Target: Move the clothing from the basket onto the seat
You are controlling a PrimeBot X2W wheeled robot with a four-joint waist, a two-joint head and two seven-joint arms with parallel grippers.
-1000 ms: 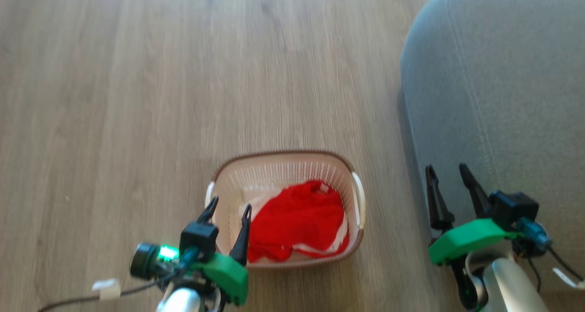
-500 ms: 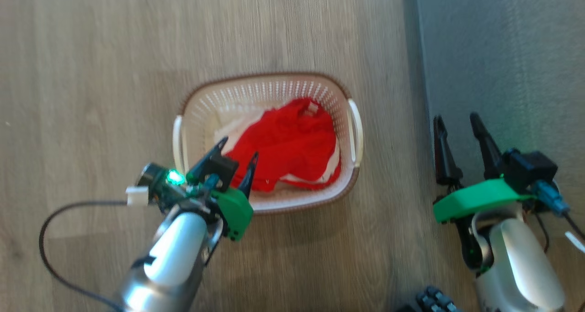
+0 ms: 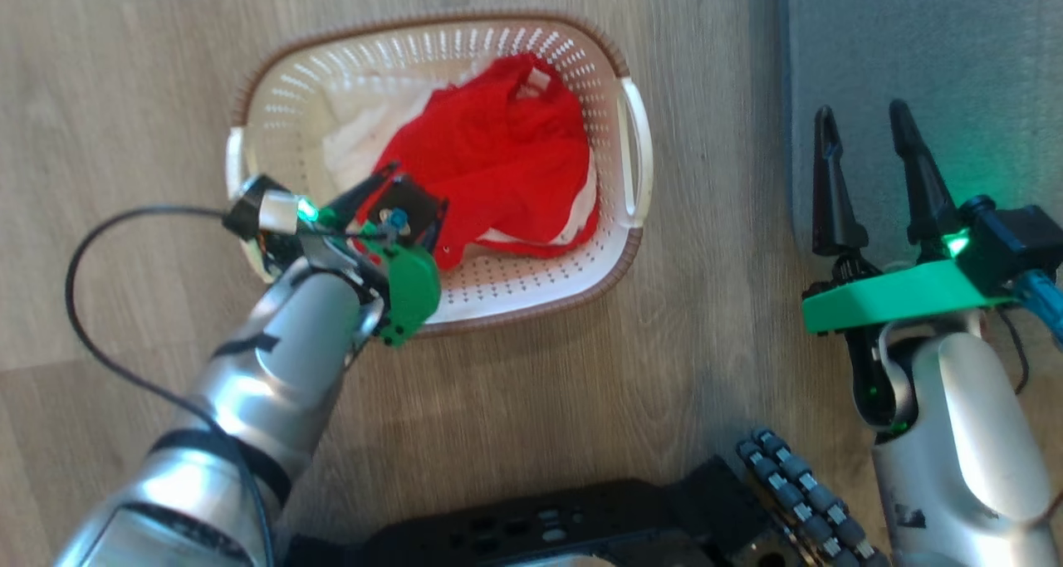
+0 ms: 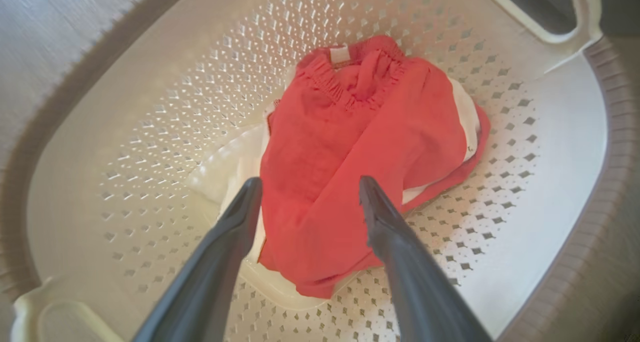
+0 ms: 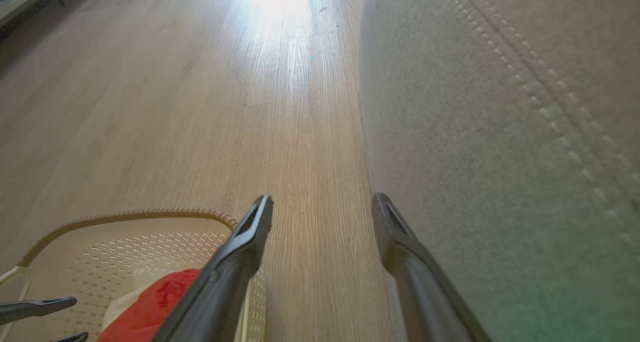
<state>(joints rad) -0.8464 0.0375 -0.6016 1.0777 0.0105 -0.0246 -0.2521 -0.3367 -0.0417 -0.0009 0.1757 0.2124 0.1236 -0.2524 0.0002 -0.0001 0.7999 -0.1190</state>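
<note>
Now the left gripper has dropped into the basket, fingers wide astride the red clothing, nothing gripped; the right gripper hangs wide and empty at the edge of the seat. Closing on the first garment looks next.

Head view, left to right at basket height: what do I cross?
Black cable → basket's left handle → left gripper, open → red clothing → basket's right handle → bare wooden floor → right gripper, open. The grey seat behind the right gripper is left out, since they overlap.
</note>
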